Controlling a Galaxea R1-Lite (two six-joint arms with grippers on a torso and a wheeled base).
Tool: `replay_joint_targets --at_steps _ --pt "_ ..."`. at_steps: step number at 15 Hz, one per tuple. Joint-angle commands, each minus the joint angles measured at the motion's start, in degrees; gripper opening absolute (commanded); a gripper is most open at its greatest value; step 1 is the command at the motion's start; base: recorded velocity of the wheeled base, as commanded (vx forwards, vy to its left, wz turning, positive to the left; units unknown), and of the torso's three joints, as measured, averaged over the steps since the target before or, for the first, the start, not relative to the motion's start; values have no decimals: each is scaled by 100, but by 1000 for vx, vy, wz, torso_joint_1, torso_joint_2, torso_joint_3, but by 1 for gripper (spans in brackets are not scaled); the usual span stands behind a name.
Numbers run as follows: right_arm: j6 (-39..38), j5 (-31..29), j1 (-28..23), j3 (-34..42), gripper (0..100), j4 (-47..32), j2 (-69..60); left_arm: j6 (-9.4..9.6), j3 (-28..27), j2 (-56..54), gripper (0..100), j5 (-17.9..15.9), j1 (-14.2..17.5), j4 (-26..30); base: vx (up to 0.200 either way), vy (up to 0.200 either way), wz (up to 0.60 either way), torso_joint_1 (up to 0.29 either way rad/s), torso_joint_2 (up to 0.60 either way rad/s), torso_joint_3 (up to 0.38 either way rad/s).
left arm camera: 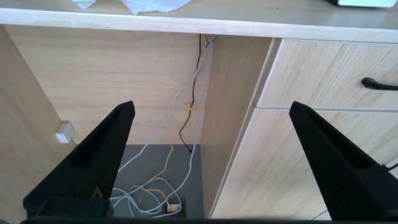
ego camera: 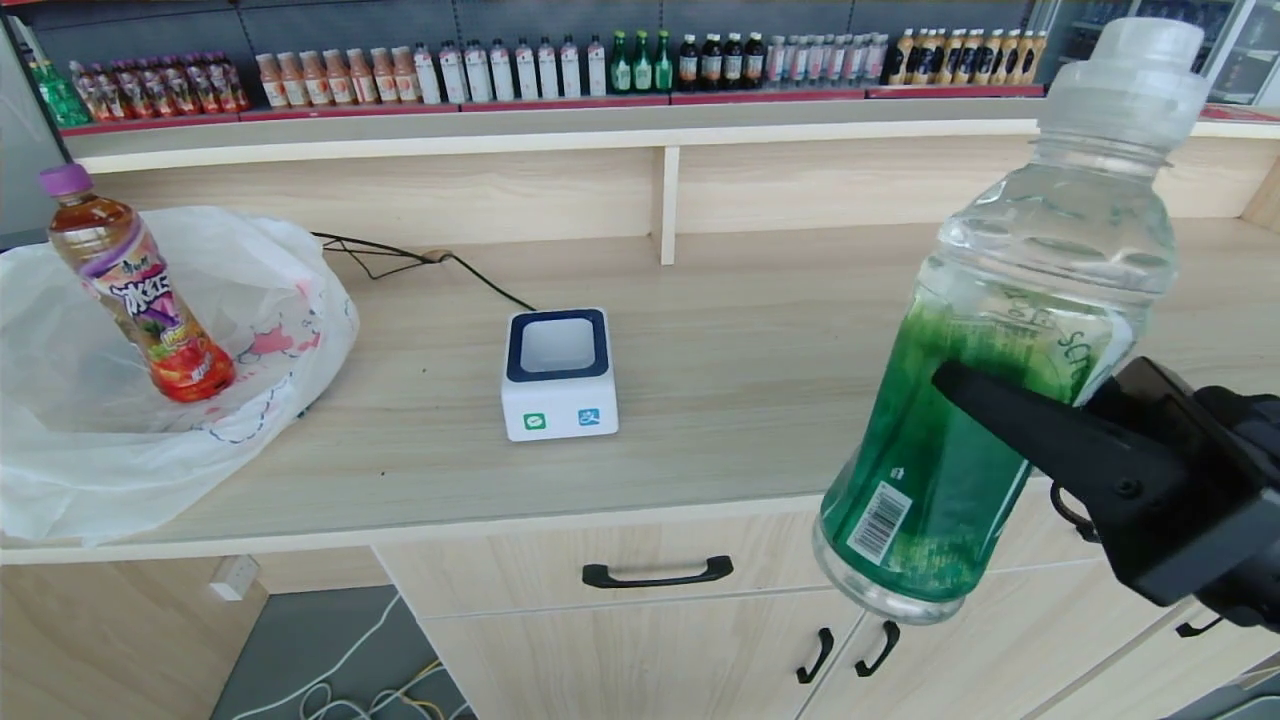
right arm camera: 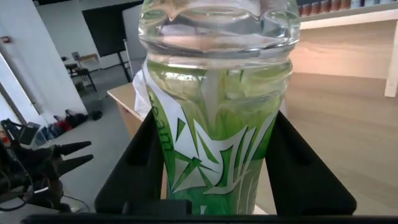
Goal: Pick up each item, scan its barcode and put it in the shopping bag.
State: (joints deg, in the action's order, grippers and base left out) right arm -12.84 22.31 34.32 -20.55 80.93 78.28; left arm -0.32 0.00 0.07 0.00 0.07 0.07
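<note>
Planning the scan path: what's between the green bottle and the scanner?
Nothing: the head view shows only bare counter between the green bottle and the scanner.

Bottles at the counter: two, one tea bottle and one green bottle
Shopping bag: one
Scanner: one
Tools: two, left tool and right tool
Cabinet handles: three clear, a fourth partly hidden
Shelf bottles: one long row, too many to count

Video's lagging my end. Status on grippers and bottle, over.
Right gripper shut on green bottle, raised, tilted, barcode showing. Left gripper open, raised in front of counter. Scanner on counter, nothing seen blocking it. Tea bottle on shopping bag.
</note>
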Motion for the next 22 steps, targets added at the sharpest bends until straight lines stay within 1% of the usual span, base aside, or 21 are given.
replay_joint_targets --at_steps 1,4,5,6,8,9,10,13,15,19,22 --pt "264 -280 -118 -54 0 -60 162 -3 0 1 100 0 1 -7 0 0 0 0 0 0" --pt "642 -1493 -127 -414 0 -157 320 -3 0 1 100 0 1 -7 0 0 0 0 0 0" --pt "730 -1756 -118 -617 0 -245 346 -3 0 1 100 0 1 1 0 0 0 0 0 0" --pt "774 -1844 -127 -704 0 -271 364 -3 0 1 100 0 1 1 0 0 0 0 0 0" --pt "1143 -2697 -136 -1205 0 -464 399 -3 0 1 100 0 1 1 0 0 0 0 0 0" --pt "1196 -2820 -136 -1346 0 -500 399 -12 0 1 100 0 1 1 0 0 0 0 0 0" --pt "1240 -2846 -136 -1355 0 -508 390 -12 0 1 100 0 1 1 0 0 0 0 0 0" --pt "1336 -2802 -136 -1487 0 -500 399 -3 0 1 100 0 1 1 -200 0 0 12 6 2" --pt "1301 -2785 -188 -1645 0 -500 461 -3 0 1 100 0 1 1 0 0 0 0 0 0" --pt "1266 -2697 -496 -2137 0 -491 601 -12 0 1 100 0 1 1 0 0 0 0 0 0" --pt "1266 -2626 -514 -2278 0 -482 619 -12 0 1 100 0 1 1 0 200 0 -7 -4 4"
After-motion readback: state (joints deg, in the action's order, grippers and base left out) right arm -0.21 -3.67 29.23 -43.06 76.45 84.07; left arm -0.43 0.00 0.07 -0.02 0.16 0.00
